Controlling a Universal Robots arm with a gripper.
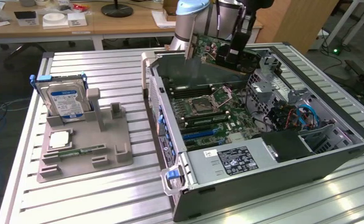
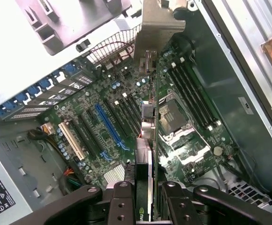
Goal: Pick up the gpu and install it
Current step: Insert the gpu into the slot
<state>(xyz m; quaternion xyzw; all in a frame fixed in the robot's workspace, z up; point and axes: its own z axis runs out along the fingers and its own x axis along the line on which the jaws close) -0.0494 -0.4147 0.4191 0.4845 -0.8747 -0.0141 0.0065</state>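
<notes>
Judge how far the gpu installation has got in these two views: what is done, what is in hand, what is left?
Done: the gpu is picked up. In hand: the jaws are shut on it, holding it above the motherboard inside the open computer case. Left: the card is not yet seated in any slot; the long blue slot is bare.

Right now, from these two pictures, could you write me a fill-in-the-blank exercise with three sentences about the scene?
1. The gripper is shut on the ____, held over the open computer case.
2. The hard drive stands upright in the grey holder on the exterior view's ____.
3. The hard drive's label is white and ____.
Missing words: gpu; left; blue.
</notes>
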